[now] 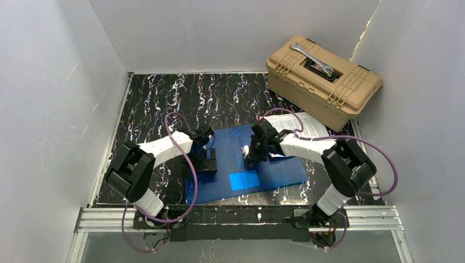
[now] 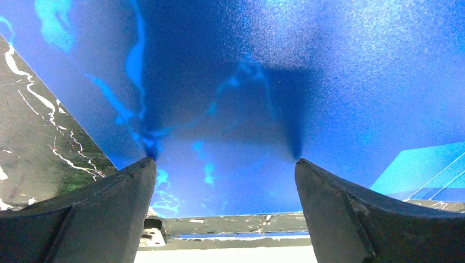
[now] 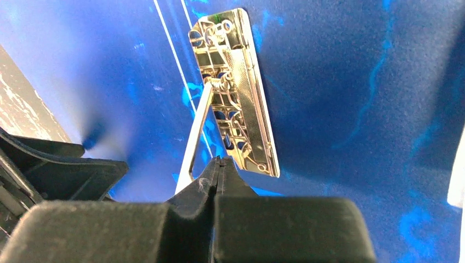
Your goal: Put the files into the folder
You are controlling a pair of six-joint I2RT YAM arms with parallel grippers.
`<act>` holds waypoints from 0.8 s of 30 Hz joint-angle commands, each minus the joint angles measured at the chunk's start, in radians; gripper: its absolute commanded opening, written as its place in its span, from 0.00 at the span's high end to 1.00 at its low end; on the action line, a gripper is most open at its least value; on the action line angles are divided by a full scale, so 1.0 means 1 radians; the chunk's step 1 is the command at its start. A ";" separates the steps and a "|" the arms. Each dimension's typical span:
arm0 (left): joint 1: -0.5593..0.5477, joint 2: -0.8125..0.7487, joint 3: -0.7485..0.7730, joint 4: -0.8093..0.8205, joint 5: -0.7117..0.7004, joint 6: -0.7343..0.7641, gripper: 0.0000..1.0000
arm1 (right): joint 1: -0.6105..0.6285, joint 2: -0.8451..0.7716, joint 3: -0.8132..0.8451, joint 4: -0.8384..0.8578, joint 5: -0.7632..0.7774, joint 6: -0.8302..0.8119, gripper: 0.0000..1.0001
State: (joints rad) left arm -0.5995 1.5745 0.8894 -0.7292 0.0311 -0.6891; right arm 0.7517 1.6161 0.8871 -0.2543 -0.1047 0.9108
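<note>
the folder [image 1: 263, 170] lies open at the near edge of the table [image 1: 159, 104], and the files [image 1: 310, 125] lie toward its right edge beside the toolbox [image 1: 323, 76]. the left gripper [image 2: 222, 160] is spread wide, its tips pressing the cover flat. the right gripper [image 3: 219, 167] is closed tight against the clip's [image 3: 244, 93] raised lever [image 3: 197, 129], though an actual pinch is unclear; the lever should swing fully up while the cover stays pinned.

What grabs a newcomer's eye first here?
The glossy blue folder, open mid-table, with a chrome clip inside; the right tool is shut at the clip's wire lever, the left tool open, pressing the folder's left part. At far right, a tan toolbox with a wrench on its lid, the printed files lying in front of it.
</note>
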 commanded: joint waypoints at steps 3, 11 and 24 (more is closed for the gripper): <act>-0.005 -0.033 0.006 -0.010 0.001 0.008 0.04 | -0.027 0.038 0.059 0.064 -0.055 0.017 0.99; -0.005 -0.043 0.007 -0.015 0.000 0.010 0.04 | -0.075 0.112 0.140 0.079 -0.103 -0.010 0.99; -0.005 -0.075 0.002 -0.017 0.000 0.019 0.04 | -0.141 0.254 0.385 -0.045 -0.049 -0.152 0.99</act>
State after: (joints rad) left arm -0.5995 1.5539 0.8894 -0.7296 0.0338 -0.6849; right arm 0.6189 1.8751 1.1995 -0.2428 -0.1833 0.8284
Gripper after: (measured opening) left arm 0.963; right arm 0.030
